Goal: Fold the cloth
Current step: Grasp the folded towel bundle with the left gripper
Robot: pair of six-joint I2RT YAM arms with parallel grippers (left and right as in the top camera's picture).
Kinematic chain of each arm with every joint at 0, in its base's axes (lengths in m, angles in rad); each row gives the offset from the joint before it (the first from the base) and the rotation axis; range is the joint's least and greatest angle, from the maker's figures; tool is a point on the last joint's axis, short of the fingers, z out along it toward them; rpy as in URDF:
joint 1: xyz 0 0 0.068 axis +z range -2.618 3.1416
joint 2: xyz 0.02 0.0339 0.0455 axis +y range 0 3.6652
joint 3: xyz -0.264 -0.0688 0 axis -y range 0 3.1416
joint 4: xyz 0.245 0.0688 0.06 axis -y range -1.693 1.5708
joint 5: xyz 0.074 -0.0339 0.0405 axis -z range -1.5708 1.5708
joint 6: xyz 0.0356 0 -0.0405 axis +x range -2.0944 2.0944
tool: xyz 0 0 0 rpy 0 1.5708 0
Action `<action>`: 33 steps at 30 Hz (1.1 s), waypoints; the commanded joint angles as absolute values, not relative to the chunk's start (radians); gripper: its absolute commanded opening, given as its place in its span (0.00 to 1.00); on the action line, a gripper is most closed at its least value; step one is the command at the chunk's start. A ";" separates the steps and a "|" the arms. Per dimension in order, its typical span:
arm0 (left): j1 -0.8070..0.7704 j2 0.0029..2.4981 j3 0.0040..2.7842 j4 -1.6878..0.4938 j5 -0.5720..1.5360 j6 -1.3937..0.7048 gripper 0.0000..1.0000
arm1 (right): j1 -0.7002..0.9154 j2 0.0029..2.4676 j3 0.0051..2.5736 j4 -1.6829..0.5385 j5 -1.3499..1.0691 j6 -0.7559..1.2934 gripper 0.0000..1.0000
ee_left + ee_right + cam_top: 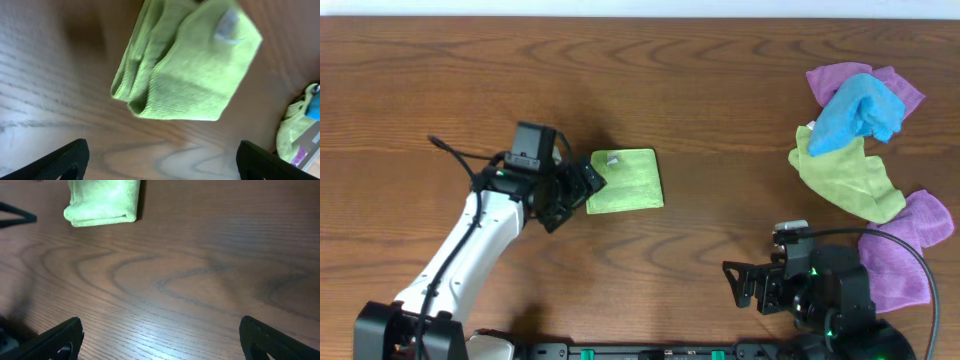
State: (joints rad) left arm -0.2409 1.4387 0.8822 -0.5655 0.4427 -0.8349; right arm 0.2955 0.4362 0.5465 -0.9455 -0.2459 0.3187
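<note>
The folded lime-green microfibre cloth [625,181] lies flat mid brown wooden desk [740,90], long axis crosswise, layered edges facing the left tool [160,162]. That tool gapes empty, and the right tool [160,340] likewise.

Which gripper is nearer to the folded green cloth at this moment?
Left. The left gripper is open close beside the left edge of the folded green cloth; the right gripper is far off, at the lower right of the overhead view.

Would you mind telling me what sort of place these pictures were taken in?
Probably a robotics lab bench rather than a home: the left gripper and right gripper share a wood-grain table holding a folded green cloth and a pile of coloured cloths at one side.
</note>
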 commanded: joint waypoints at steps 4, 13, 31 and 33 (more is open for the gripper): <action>-0.270 1.440 0.799 -0.491 0.446 -0.918 0.95 | 0.287 0.431 0.541 -0.947 -0.239 0.336 0.99; -0.306 1.440 0.654 -0.268 0.445 -1.045 0.95 | 0.287 0.431 0.541 -0.947 -0.239 0.336 0.99; -0.332 1.681 0.602 0.133 0.419 -1.157 0.54 | 0.287 0.431 0.541 -0.947 -0.239 0.336 0.99; -0.341 1.704 0.602 0.229 0.416 -1.151 0.27 | 0.287 0.431 0.541 -0.947 -0.239 0.336 0.99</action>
State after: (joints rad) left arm -0.3256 1.6512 0.6220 0.1806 0.4412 -1.1534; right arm 0.2955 0.4362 0.5434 -0.9463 -0.2455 0.3267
